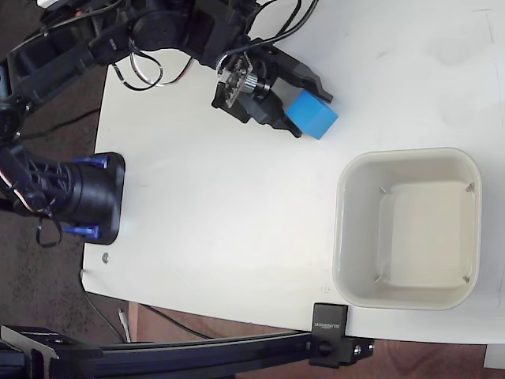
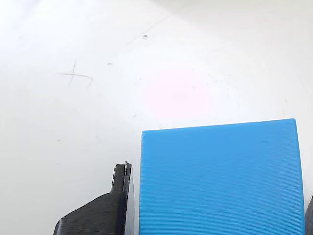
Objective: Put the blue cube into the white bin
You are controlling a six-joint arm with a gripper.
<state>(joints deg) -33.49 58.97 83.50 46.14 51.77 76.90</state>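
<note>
White table fills most of the fixed view, dark floor along the left and bottom edges. From my remote seat I see the gripper open around the blue cube, black fingers on both sides of it, near the top of the fixed view. Wrist view confirms: cube fills the lower right, one dark finger beside its left face with a gap between, a sliver of the other at the far right edge. Cube is bright blue, matte, fine horizontal ridges on its face, no markings. Table below it has faint scratches and specks. I cannot tell if the cube rests on the table or is lifted.

White bin sits lower right in the fixed view, well apart from the cube, cream, square, rounded corners, thick rim, small ribs at inner corners, nothing inside. Arm base at the left table edge. Black clamp at the bottom edge carries small white writing, too small to read. Cables loop by the arm.
</note>
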